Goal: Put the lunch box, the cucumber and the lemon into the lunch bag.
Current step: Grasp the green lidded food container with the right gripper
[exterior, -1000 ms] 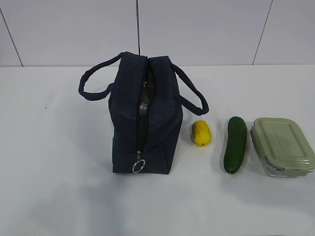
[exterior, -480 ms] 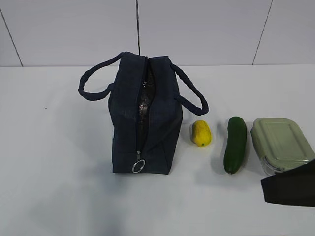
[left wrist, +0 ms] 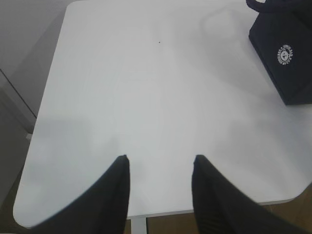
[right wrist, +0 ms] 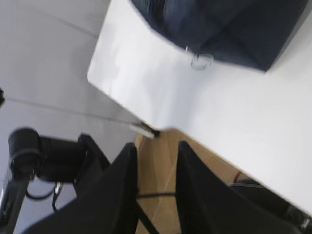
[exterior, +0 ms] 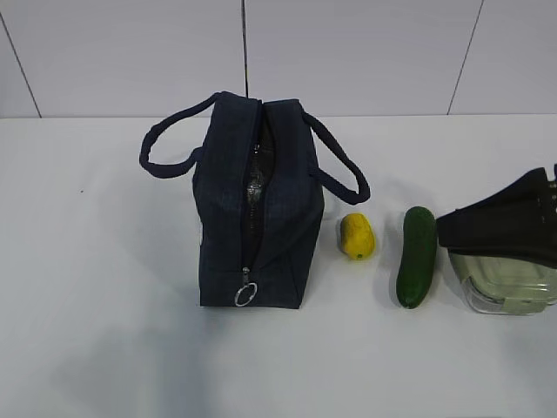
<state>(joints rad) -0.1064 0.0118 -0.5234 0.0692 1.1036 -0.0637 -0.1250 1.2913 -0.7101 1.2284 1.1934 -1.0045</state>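
We see bag (exterior: 259,200) upright, L of lemon (exterior: 357,235), cuke (exterior: 417,256) | box (exterior: 505,283) far R under R claw (right wrist: 155,161), released, empty | L claw (left wrist: 161,168) released over bench (left wrist: 146,97)

one lunch bag (exterior: 259,205), one lemon (exterior: 357,235), one cucumber (exterior: 417,256), one lunch box (exterior: 505,286).

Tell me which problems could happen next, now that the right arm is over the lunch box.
1. The boxy dark navy fabric lunch bag shows only a narrow unzipped slit; the wider clear lunch box with sage-green lid may catch on it.
2. The long dark green cucumber lies right beside the box; the right claw could nudge it toward the small yellow lemon.
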